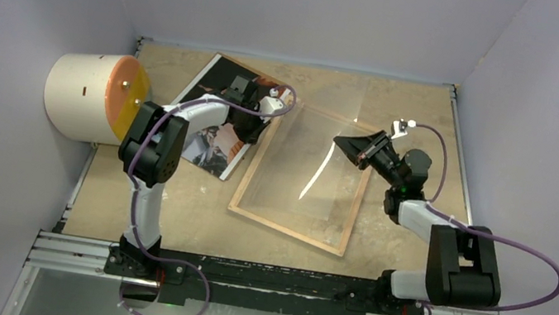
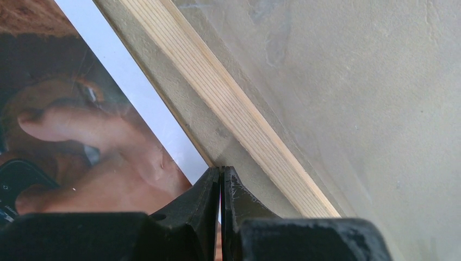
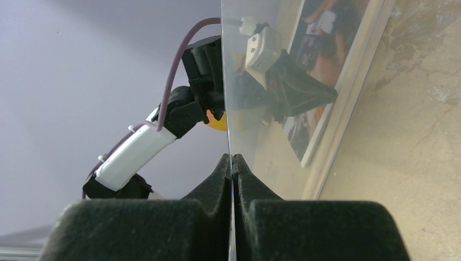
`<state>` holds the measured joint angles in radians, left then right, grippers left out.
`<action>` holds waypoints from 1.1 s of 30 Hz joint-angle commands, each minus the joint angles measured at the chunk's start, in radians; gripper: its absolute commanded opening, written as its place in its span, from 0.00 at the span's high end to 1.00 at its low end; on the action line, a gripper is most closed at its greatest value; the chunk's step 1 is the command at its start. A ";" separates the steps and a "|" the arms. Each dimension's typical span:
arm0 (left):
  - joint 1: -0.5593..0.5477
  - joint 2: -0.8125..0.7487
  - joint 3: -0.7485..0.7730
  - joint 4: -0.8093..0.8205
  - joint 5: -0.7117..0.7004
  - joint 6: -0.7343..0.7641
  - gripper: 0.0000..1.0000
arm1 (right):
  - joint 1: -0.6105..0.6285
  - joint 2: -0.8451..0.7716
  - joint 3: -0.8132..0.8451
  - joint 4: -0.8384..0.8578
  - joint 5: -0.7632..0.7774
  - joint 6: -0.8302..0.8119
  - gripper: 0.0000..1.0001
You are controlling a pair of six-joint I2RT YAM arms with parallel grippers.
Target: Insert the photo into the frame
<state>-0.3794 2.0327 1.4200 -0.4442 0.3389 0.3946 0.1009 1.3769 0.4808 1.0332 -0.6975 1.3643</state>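
Note:
The photo (image 1: pixel 211 118) lies face up at the back left, with reddish and dark tones and a white border (image 2: pixel 147 103). My left gripper (image 1: pixel 249 134) is nearly shut above the photo's right edge, next to the frame's left rail (image 2: pixel 234 109); in the left wrist view the gripper (image 2: pixel 221 169) has its jaws nearly together above the thin sheet. The frame (image 1: pixel 291 228) lies flat at the centre, wood-brown side up. My right gripper (image 1: pixel 340 141) is shut on the edge of a clear pane (image 3: pixel 261 98) and holds it tilted up over the frame; the right wrist view shows the gripper (image 3: pixel 232 157) closed on it.
A white cylinder with an orange face (image 1: pixel 93 96) lies at the left edge of the table. Grey walls enclose the back and both sides. A metal rail (image 1: pixel 266 282) carries the arm bases at the near edge.

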 commanded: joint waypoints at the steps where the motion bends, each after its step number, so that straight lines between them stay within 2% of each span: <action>1: 0.013 0.015 -0.016 -0.078 0.055 -0.035 0.92 | 0.023 0.018 0.041 0.099 0.015 0.037 1.00; 10: 0.014 0.027 -0.023 -0.079 0.061 -0.036 0.92 | 0.039 0.052 0.063 0.131 0.017 0.052 1.00; 17: 0.015 0.028 -0.018 -0.080 0.056 -0.034 0.92 | 0.033 0.058 0.040 0.084 -0.017 0.035 1.00; 28: 0.014 0.012 -0.019 -0.073 0.040 -0.034 0.92 | -0.045 -0.018 0.000 -0.258 -0.041 -0.222 1.00; 33: 0.014 0.007 -0.020 -0.071 0.037 -0.036 0.92 | -0.068 -0.032 -0.014 -0.306 -0.039 -0.252 0.99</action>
<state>-0.3687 2.0327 1.4200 -0.4583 0.3714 0.3767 0.0444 1.3762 0.4751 0.8005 -0.7067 1.1900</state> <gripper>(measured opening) 0.078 0.009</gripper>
